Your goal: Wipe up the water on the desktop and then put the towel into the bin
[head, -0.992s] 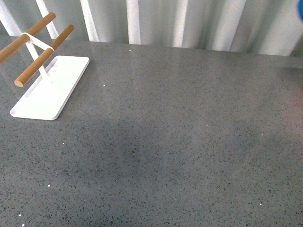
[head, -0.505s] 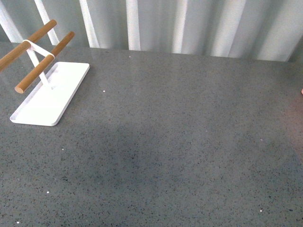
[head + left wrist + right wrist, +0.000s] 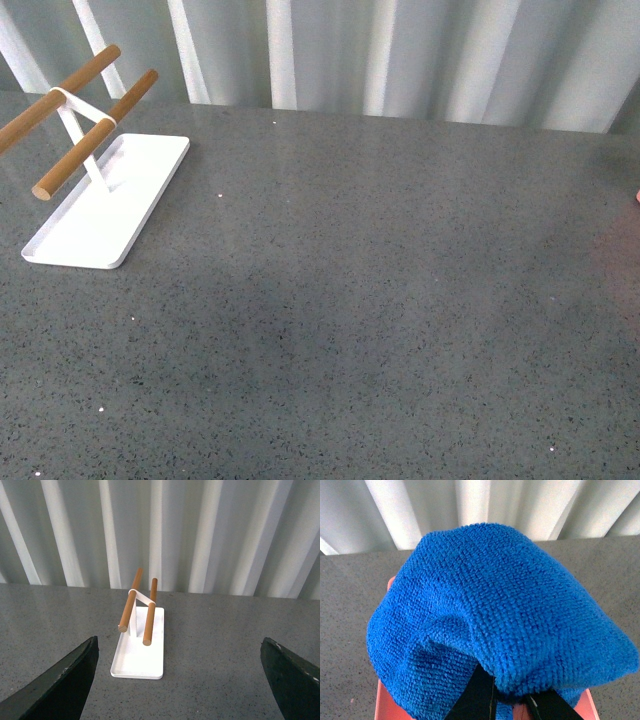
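In the right wrist view my right gripper [image 3: 502, 702] is shut on the bright blue knitted towel [image 3: 490, 610], which bulges out over the black fingers [image 3: 475, 700] and hides most of them. Below the towel shows the salmon-red rim of a bin [image 3: 387, 705], standing on the speckled dark-grey desktop [image 3: 350, 610]. The front view shows the desktop [image 3: 380, 300] with a faint darker patch near its middle and neither arm; a sliver of the bin [image 3: 637, 197] touches the right edge. In the left wrist view my left gripper [image 3: 185, 680] is open and empty above the desktop [image 3: 215, 645].
A white tray with a rack of two wooden rods [image 3: 105, 200] stands at the desktop's far left; it also shows in the left wrist view [image 3: 140, 640]. A white corrugated wall [image 3: 400, 50] runs along the back edge.
The blue towel glimpsed at the front view's top right corner a second ago has left that view. The camera view shifted slightly; nothing on the desktop moved.
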Robot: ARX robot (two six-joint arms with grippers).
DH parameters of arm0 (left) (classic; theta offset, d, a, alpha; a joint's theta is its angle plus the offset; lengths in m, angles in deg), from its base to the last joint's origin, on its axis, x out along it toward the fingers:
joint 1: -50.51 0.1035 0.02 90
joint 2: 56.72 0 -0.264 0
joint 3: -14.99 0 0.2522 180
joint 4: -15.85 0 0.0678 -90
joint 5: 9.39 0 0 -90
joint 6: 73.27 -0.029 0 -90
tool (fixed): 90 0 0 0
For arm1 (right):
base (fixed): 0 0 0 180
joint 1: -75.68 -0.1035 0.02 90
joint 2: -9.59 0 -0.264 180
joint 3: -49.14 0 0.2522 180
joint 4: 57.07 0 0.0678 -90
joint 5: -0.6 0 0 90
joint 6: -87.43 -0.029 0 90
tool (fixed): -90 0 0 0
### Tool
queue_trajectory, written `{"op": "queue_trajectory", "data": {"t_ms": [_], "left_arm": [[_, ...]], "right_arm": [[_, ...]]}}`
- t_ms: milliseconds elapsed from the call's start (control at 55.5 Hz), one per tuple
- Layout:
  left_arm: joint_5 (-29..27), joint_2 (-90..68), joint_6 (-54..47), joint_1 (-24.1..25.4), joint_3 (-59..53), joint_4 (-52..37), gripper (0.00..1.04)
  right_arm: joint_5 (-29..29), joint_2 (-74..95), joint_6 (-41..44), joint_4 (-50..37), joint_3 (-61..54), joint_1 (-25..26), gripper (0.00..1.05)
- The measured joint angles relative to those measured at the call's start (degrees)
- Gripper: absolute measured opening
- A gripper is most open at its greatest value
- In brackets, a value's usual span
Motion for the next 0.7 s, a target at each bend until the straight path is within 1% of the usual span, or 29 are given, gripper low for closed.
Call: {"op": "queue_trajectory", "data": {"t_ms": [216,361,487,577,595,703], "left_arm": [[0.00,0.00,0.00,0.00,0.00,0.00,0.98],[0.00,0.00,0.00,0.00,0.00,0.00,0.98],[0.00,0.00,0.00,0.00,0.00,0.00,0.98],[0.00,0.00,0.00,0.00,0.00,0.00,0.98],[0.00,0.00,0.02,0.00,0.00,0.00,0.98],[0.00,0.00,0.02,0.00,0.00,0.00,0.98]], "right_arm": [[4.59,6.82,2.16,2.56,4.09,-2.60,0.03],[7.15,10.32,6.34,4.02,5.03,-3.80,0.03],[8.26,12.63,10.60,5.77,5.81,-4.04,0.04],[10.36,13.86,12.92,7.02,6.93,-3.37,0.23],[10.62,14.14,12.94,7.41,7.50,-3.02,0.29],[10.58,14.67,12.72,9.14,9.33,-1.90,0.45]]}}
